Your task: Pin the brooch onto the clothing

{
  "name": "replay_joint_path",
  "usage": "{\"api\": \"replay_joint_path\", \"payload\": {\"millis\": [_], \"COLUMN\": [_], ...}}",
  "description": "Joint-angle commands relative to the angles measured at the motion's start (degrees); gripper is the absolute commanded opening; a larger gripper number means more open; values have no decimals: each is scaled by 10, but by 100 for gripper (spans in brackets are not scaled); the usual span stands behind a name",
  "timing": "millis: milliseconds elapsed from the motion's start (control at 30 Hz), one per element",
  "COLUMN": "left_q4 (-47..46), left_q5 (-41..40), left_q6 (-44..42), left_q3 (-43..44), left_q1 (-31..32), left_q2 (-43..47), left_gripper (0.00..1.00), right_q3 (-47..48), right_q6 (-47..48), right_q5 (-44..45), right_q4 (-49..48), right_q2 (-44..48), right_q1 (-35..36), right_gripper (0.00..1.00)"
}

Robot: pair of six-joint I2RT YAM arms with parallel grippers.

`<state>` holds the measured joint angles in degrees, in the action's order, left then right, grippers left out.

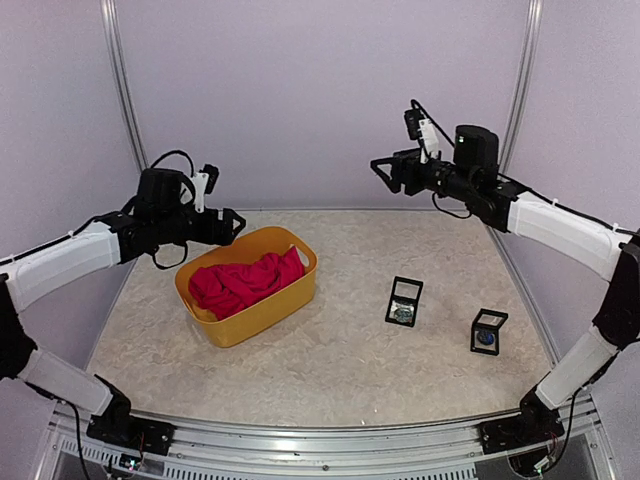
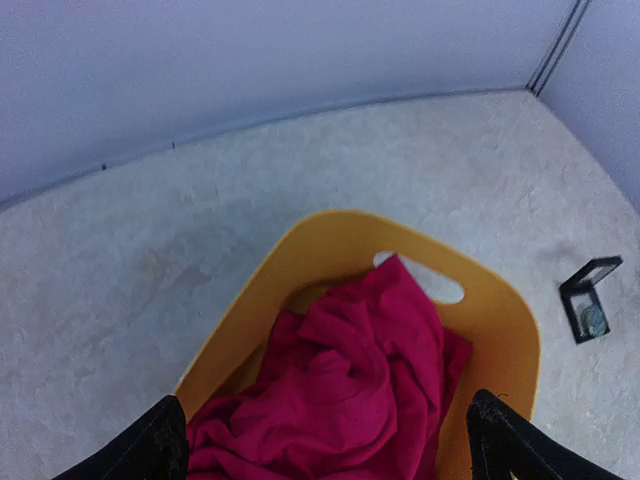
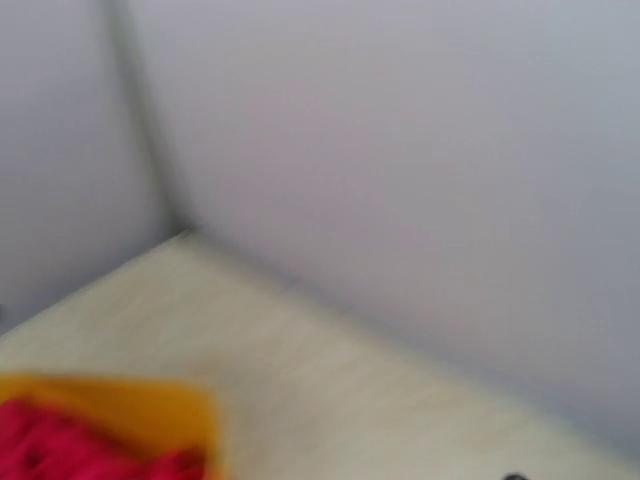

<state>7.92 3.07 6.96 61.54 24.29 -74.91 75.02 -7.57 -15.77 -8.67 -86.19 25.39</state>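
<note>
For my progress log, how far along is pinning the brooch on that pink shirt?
Done: nothing; the clothing lies crumpled in the yellow tub. In hand: the left gripper hovers open over it, the right gripper hangs high, empty. Left: spread the shirt, take a brooch from the black cases, pin it.

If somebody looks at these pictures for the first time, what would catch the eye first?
The crimson-pink T-shirt, crumpled inside the yellow tub left of centre, stands out most. To the right, two small black display cases stand apart on the pale tabletop, each holding a small round item.
</note>
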Motion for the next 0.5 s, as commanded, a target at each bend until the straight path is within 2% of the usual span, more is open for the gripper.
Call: {"api": "replay_joint_path", "payload": {"millis": [0,67,200,300,333,400,467], "left_q4": [155,160,164,168,166,163,159], "left_q5": [-23,-27,-51,-63,-62,-62,-74], "left_q6": [-10,-15,-28,-23,-23,-22,-16], "left_q3": [-11,17,43,42,39,37,42], "left_q1": [12,21,48,55,56,56,57], "left_q2": [-110,-179,-258,-294,-297,-294,-268], "left_gripper": [92,93,96,91,83,53,6], "right_q3": [74,120,237,335,371,451,508], "right_q6": [-3,-12,-23,-24,-24,-30,-37], "right_q5": [18,24,35,46,49,67,83], "right_q4": [143,162,221,264,283,328,372], "right_q2": [-104,-155,-269,-363,-396,-457,-500], "right_q1": [79,105,140,164,172,181,189], "right_gripper": [74,74,73,72,72,69,65]}}
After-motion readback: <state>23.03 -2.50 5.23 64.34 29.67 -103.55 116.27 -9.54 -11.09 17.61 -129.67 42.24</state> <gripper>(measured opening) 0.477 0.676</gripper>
